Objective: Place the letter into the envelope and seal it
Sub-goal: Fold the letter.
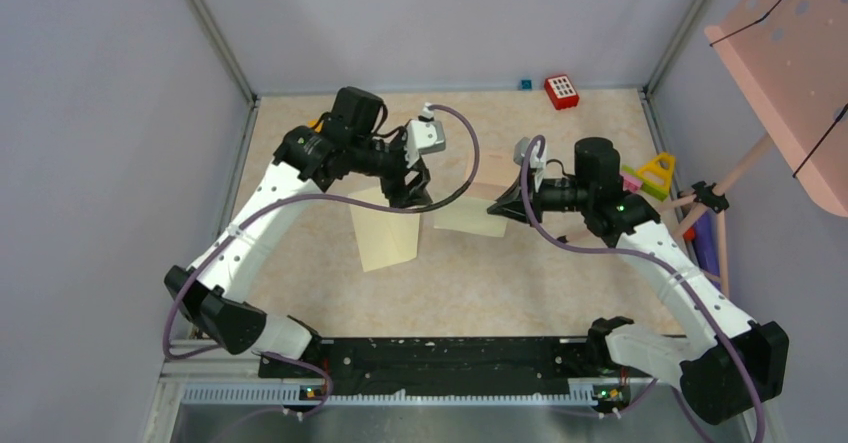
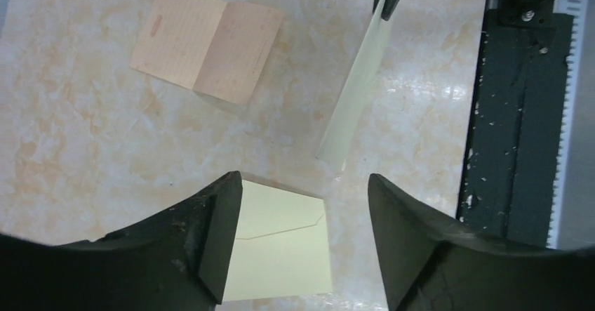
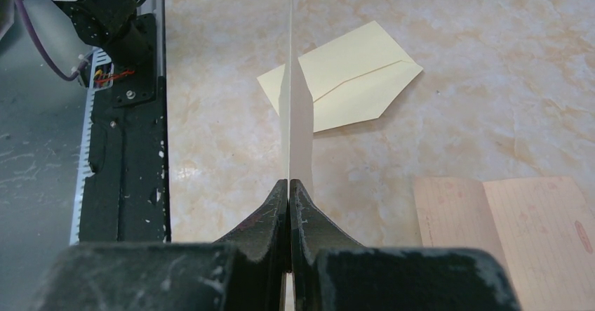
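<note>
The pale cream-yellow envelope (image 1: 385,241) lies flat on the marble-pattern table with its pointed flap open. It also shows in the left wrist view (image 2: 281,248) and the right wrist view (image 3: 351,86). My left gripper (image 1: 412,191) hovers above it, open and empty (image 2: 305,184). My right gripper (image 1: 497,206) is shut (image 3: 290,182) on a pale cream sheet (image 3: 296,114), held on edge above the table to the right of the envelope (image 2: 358,79). A tan lined sheet with a centre crease (image 2: 207,41) lies flat beyond it (image 3: 505,234).
A red block with white dots (image 1: 562,91) and a small blue piece (image 1: 523,84) sit at the back wall. Coloured toy shapes (image 1: 655,175) lie at the right edge under a pink perforated board (image 1: 790,73). A black rail (image 1: 430,355) runs along the near edge.
</note>
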You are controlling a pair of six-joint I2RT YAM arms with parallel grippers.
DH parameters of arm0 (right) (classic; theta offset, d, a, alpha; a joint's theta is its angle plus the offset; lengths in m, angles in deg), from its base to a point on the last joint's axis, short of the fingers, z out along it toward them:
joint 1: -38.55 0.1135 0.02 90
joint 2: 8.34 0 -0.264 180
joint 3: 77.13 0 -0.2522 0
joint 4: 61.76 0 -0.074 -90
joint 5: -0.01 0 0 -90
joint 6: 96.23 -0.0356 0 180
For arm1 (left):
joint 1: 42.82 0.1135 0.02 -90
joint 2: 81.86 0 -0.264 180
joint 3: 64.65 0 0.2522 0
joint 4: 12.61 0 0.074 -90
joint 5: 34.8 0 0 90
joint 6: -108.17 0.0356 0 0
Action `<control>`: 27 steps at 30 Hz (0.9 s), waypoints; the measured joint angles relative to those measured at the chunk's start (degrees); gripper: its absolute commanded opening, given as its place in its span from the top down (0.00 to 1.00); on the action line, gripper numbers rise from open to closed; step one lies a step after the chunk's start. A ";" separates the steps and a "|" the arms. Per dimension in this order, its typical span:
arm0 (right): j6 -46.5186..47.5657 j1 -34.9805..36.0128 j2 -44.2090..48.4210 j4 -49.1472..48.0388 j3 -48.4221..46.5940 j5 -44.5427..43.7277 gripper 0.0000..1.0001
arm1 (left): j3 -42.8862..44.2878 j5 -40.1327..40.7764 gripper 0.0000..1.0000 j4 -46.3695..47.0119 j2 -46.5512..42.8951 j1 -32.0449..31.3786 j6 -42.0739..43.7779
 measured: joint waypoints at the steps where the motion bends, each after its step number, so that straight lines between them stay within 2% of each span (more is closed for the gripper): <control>1: 0.00 0.00 0.00 0.00 0.00 0.00 1.00 | -0.59 -0.48 0.13 0.35 -0.81 0.24 -0.44; 3: -0.02 0.00 0.00 0.00 0.00 0.02 1.00 | -1.92 -1.77 0.05 1.29 -2.29 0.28 -1.03; 5: -0.09 0.00 0.00 0.00 0.00 0.04 1.00 | -2.95 -3.37 0.02 2.25 -3.06 0.26 -1.79; 16: -3.82 -1.07 1.44 -1.79 0.00 3.52 1.00 | -14.93 -9.01 0.04 13.11 -3.45 0.96 -6.62; 19: -5.25 -1.51 1.44 -2.69 0.00 4.50 1.00 | -15.41 -10.88 0.14 15.04 -3.45 1.25 -7.74; 24: -7.96 -2.49 1.44 -4.83 0.04 5.86 1.00 | -15.41 -15.43 0.44 16.92 -3.50 1.40 -9.44; 27: -10.32 -3.63 1.44 -6.80 0.26 6.86 1.00 | -15.41 -17.99 0.76 17.16 -3.50 1.40 -10.10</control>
